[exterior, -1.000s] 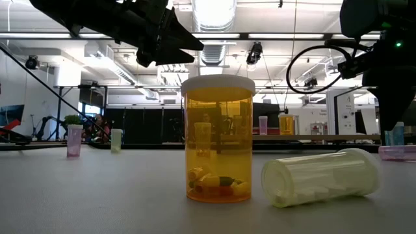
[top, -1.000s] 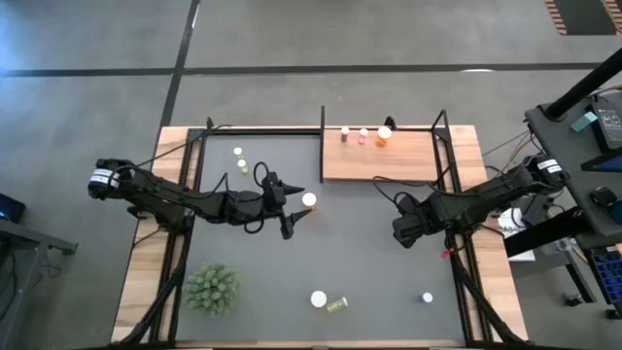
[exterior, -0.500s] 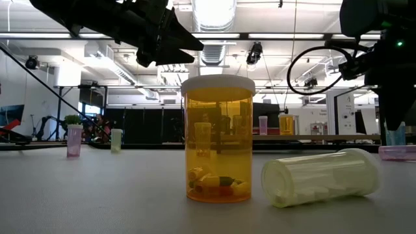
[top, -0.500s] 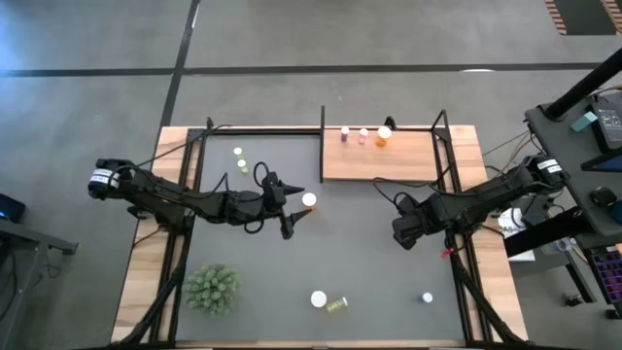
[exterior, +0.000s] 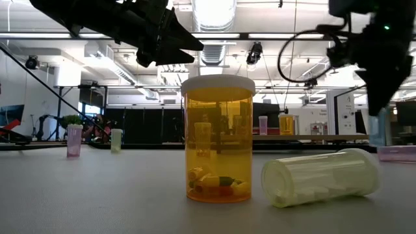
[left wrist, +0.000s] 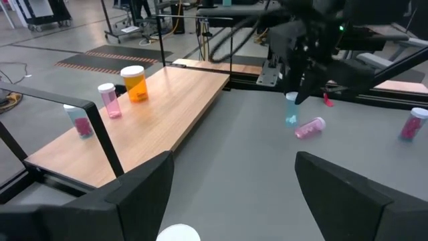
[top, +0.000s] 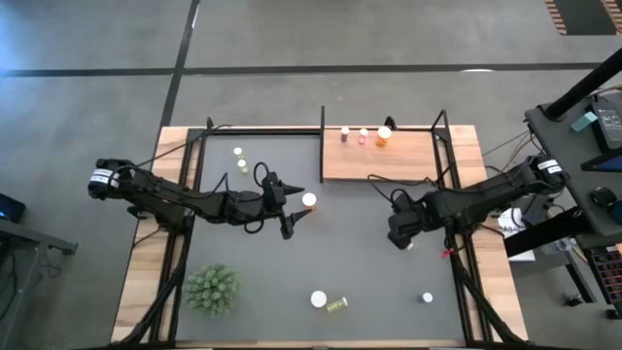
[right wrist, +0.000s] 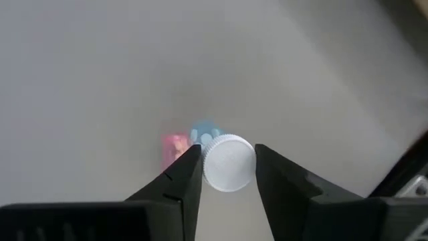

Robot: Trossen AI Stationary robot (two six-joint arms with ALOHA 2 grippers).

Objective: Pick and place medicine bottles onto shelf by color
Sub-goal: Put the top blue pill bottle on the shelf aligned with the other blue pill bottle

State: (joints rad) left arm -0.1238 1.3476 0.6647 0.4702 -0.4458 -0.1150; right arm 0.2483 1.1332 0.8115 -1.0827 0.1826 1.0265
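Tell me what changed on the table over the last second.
The right gripper closed its fingers on a small blue bottle and shifted slightly toward the table's middle. The left gripper, shelf and the other bottles stayed put.

Bottles scattered on mat, three already on shelf [top: 408,160].
Shelf at far edge holds a blue bottle with dark pink contents, a pink bottle and an orange bottle [top: 384,136], all upright in a row. Blue bottle [left wrist: 290,110] upright, white cap pinched between right gripper [right wrist: 227,164] fingers, a pink one [left wrist: 308,127] lying beside it. Near edge: big orange bottle [exterior: 218,138] upright, yellow-green bottle [exterior: 320,177] on its side next to it. Two more upright far-left [top: 239,158].
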